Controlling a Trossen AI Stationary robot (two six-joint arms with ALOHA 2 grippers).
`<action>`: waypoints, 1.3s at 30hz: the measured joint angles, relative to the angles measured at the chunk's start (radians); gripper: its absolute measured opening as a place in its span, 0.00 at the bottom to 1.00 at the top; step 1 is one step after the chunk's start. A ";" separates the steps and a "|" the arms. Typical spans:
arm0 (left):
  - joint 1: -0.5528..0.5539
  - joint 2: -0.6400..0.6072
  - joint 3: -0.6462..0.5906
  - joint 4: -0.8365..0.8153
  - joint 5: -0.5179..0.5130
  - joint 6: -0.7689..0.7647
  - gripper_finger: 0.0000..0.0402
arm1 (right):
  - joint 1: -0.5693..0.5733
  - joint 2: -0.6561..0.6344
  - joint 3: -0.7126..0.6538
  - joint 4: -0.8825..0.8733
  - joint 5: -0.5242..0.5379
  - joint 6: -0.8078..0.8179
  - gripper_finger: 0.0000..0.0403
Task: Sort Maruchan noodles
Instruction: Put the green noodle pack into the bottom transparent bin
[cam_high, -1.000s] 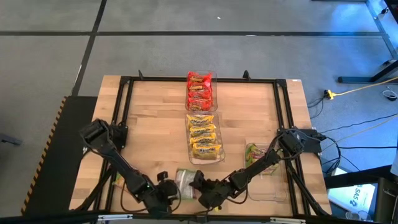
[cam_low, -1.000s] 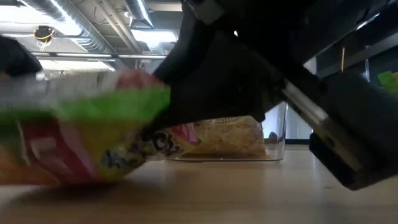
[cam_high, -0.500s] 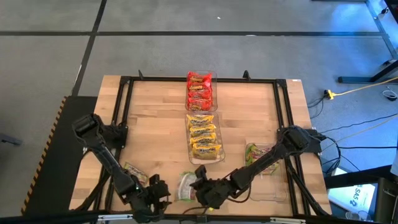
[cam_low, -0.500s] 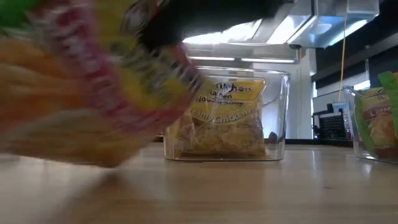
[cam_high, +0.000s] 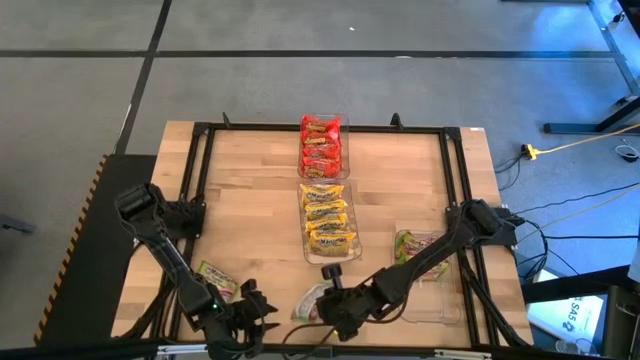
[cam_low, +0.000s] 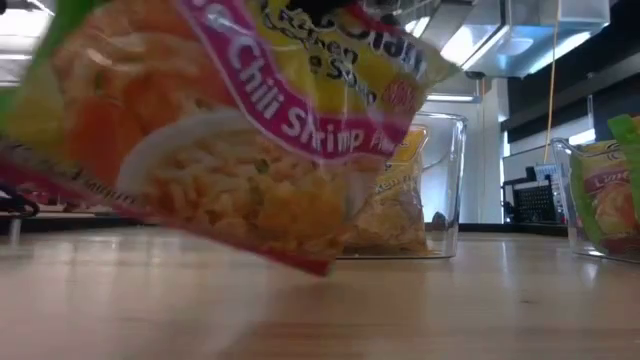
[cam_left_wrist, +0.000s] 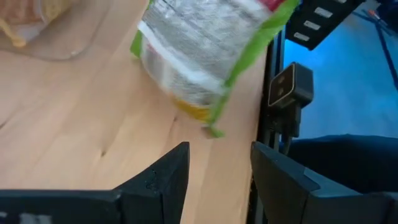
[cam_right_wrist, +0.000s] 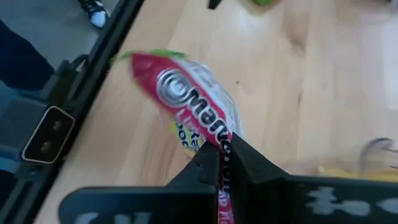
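Note:
My right gripper (cam_high: 326, 294) (cam_right_wrist: 222, 149) is shut on a green and pink noodle packet (cam_high: 309, 304) (cam_right_wrist: 189, 102) near the table's near edge. The packet fills the low view (cam_low: 230, 130), tilted. My left gripper (cam_high: 257, 307) (cam_left_wrist: 219, 163) stands open just to the left, facing the packet's back (cam_left_wrist: 202, 50) without touching it. A second green packet (cam_high: 215, 278) lies flat on the table farther left. Red packets (cam_high: 321, 145) and yellow packets (cam_high: 328, 222) fill two clear bins. One green packet (cam_high: 408, 246) sits in a bin on the right. My right gripper pinches the packet's pink sealed end edge (cam_right_wrist: 219, 138) between its two fingers, which come slanting from the table's right. The packet is tilted, with its printed face toward the low camera. Its low corner (cam_low: 312, 266) is at or just above the table; which, I cannot tell.
The yellow bin (cam_low: 440, 190) stands behind the held packet in the low view. The right bin's wall (cam_high: 432, 300) (cam_low: 575, 200) is close beside the right arm. Black frame rails (cam_high: 195, 200) run along the table's sides, and a small black box (cam_left_wrist: 291, 90) sits on the near rail.
My left gripper has risen, and the second green packet now shows beside its arm. My right gripper has raised the packet from lying flat to tilted up, and it has swung toward the low camera.

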 joint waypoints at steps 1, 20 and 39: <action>0.000 0.000 -0.001 0.010 -0.005 0.012 0.41 | 0.003 0.000 0.014 -0.020 0.007 0.002 0.00; 0.068 0.008 -0.001 0.060 -0.106 0.075 0.41 | -0.068 0.008 0.056 -0.252 -0.141 0.265 0.00; 0.206 0.177 -0.001 0.359 -0.030 0.267 0.65 | -0.065 0.008 0.055 -0.231 -0.133 0.256 0.00</action>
